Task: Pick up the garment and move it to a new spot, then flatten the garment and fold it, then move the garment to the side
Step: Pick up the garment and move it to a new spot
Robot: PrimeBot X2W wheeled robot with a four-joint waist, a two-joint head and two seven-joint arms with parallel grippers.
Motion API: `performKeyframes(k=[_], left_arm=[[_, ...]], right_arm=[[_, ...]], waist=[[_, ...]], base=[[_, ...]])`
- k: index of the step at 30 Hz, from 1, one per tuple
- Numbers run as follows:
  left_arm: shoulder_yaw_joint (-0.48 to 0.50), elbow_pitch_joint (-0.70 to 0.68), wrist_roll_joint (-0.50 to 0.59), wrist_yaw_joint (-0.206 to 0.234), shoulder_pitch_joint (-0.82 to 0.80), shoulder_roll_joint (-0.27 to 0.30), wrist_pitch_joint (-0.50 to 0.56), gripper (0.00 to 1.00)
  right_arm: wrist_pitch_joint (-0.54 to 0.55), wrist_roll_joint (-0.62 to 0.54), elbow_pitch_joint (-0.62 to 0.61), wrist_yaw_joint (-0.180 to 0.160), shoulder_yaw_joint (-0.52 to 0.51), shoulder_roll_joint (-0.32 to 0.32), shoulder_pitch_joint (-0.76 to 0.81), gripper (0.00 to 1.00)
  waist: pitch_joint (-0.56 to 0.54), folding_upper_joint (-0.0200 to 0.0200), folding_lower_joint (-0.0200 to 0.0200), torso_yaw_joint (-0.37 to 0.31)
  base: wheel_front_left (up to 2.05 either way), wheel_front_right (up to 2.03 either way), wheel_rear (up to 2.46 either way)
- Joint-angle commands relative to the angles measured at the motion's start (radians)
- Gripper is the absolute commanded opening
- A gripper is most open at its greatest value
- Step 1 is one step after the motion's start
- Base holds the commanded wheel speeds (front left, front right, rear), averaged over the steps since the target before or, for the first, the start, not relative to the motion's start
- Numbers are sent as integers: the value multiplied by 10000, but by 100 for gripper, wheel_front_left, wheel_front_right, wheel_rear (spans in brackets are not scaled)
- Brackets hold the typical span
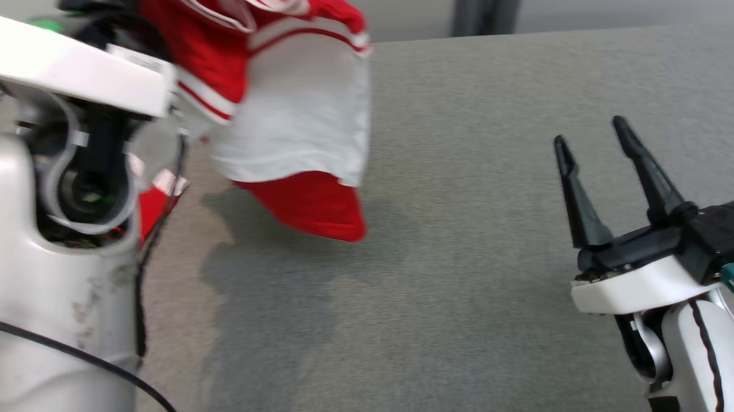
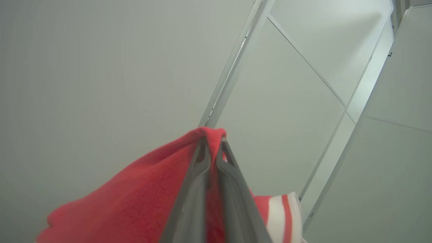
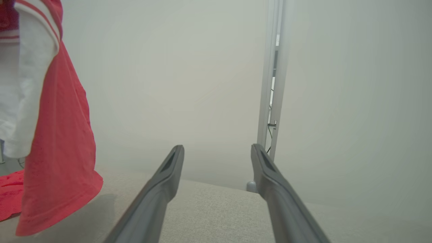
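The garment (image 1: 293,109) is red and white with striped trim. It hangs in the air over the left part of the grey table (image 1: 500,224), its lower red edge just above the surface. In the left wrist view my left gripper (image 2: 213,141) is shut on a red fold of the garment (image 2: 135,195), which drapes down from the fingertips. The raised left arm covers the left of the head view. My right gripper (image 1: 592,134) stands open at the lower right, nothing between its fingers. In the right wrist view the gripper (image 3: 217,148) is also open, with the garment (image 3: 57,135) hanging at the left.
A dark grey stand (image 1: 488,2) rises behind the table's far edge. Pale wall panels with a metal post (image 3: 273,84) stand beyond the table. A black cable (image 1: 99,364) runs across my left arm's casing.
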Motion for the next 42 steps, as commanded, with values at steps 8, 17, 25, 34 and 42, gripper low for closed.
performKeyframes(k=[8,17,25,34,42], left_arm=[[-1600,-30,339,691,847,-633,-845,0],[-4078,1928,99,1440,1193,-690,-2226,0],[-6343,2667,-786,1125,1170,-683,-2597,31],[-7138,3362,-969,1003,583,-698,-3813,100],[-6547,3698,532,1180,719,647,-4743,100]], right_arm=[[-20,248,-428,-3,-717,-45,-176,100],[-22,592,-703,-3,-1153,-44,-183,100],[-22,729,-743,-3,-1205,-44,-73,100],[-22,428,-700,-3,-1121,-50,-117,100],[-21,-60,-509,-3,-791,-51,253,100]], waist=[[738,-1,0,-2230],[1288,-1,0,-3793],[1347,-1,0,-4066],[1017,-1,0,-3179],[161,-1,0,-1937]], base=[[0,0,0],[0,0,0],[0,0,0],[0,0,0],[0,0,0]])
